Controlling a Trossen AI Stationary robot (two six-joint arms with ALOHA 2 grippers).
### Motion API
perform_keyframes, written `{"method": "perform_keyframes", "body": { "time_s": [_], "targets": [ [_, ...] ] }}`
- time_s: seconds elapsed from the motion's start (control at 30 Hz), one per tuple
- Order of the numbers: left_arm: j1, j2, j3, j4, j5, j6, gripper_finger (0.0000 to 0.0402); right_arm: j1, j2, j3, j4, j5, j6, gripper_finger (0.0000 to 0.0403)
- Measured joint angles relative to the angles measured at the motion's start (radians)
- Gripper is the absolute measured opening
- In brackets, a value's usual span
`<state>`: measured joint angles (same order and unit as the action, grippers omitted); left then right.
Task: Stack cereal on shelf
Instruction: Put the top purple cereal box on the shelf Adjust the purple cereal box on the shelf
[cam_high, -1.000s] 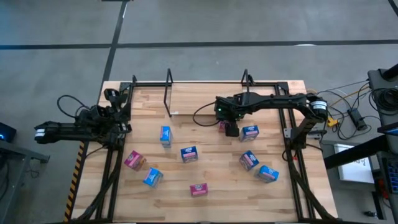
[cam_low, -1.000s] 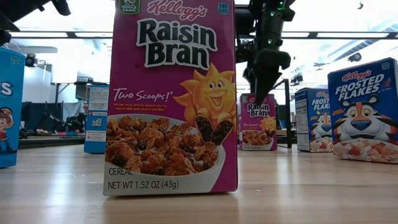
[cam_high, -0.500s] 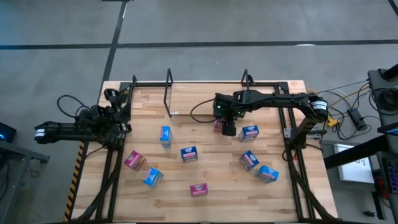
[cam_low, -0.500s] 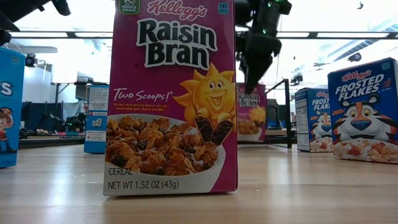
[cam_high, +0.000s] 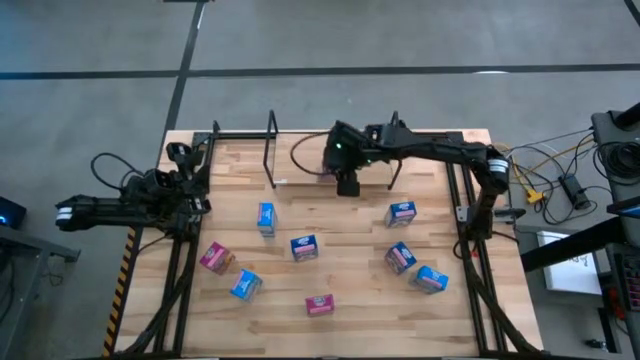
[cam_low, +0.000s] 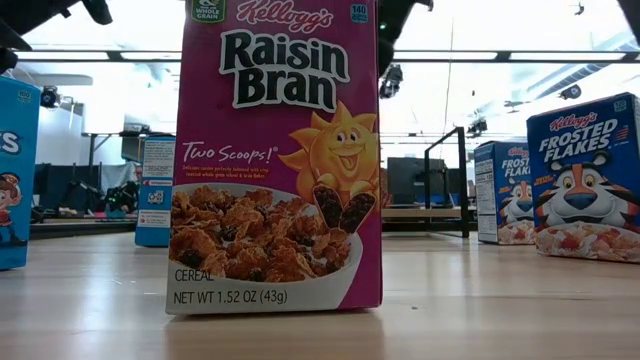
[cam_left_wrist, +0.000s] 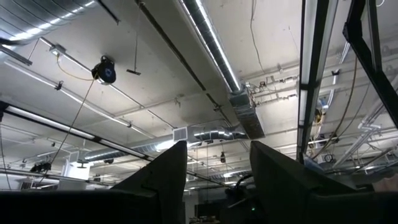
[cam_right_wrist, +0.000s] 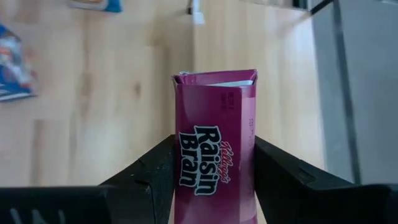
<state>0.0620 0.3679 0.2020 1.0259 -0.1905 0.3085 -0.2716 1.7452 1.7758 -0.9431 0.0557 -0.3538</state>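
My right gripper (cam_high: 346, 183) hangs above the table's far middle, between the shelf's thin black posts (cam_high: 272, 150), shut on a pink Raisin Bran cereal box (cam_right_wrist: 216, 143). In the high view the gripper hides that box. Several other blue and pink cereal boxes stand on the wood: a blue one (cam_high: 266, 217), a pink one (cam_high: 319, 304) and a blue one (cam_high: 431, 278) among them. My left gripper (cam_left_wrist: 217, 180) waits at the table's left edge, pointing up at the ceiling, open with nothing between its fingers. My right gripper pinches the pink box between its two fingers, one on each of two opposite faces, either side of the panel with the Raisin Bran lettering (cam_right_wrist: 205, 158). The fingers slant down from above. The box is lifted clear of the table, its flap end (cam_right_wrist: 214, 78) pointing away from the gripper.
A black tube frame (cam_high: 330, 134) edges the table. In the low view a pink Raisin Bran box (cam_low: 275, 160) stands close to the camera, with Frosted Flakes boxes (cam_low: 585, 180) to its right. Bare wood lies between the shelf posts.
My right gripper has lifted the pink box off the table, right of centre. It has risen and gone toward the far edge and the left, between the shelf posts. The box has left the low view.
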Motion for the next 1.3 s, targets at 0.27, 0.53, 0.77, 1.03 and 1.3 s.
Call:
{"method": "perform_keyframes", "body": {
  "time_s": [0.27,0.53,0.77,1.03,1.3],
  "targets": [
    [0.0,-0.001,0.0,-0.001,0.0,0.001,0.0159,-0.135,0.147,0.234,-0.193,-0.003,-0.135,0.0171],
    [0.0,-0.001,0.0,-0.006,0.0,0.001,0.0159,-0.324,0.182,0.282,-0.332,-0.136,-0.248,0.0171],
    [0.0,-0.001,0.0,-0.009,0.0,-0.002,0.0159,-0.458,0.157,0.262,-0.323,-0.202,-0.288,0.0171],
    [0.0,-0.001,0.0,-0.015,0.0,-0.003,0.0159,-0.495,0.157,0.212,-0.284,-0.243,-0.32,0.0171],
    [0.0,-0.001,0.0,-0.016,0.0,-0.003,0.0159,-0.504,0.155,0.139,-0.234,-0.206,-0.328,0.0171]
  ]
}}
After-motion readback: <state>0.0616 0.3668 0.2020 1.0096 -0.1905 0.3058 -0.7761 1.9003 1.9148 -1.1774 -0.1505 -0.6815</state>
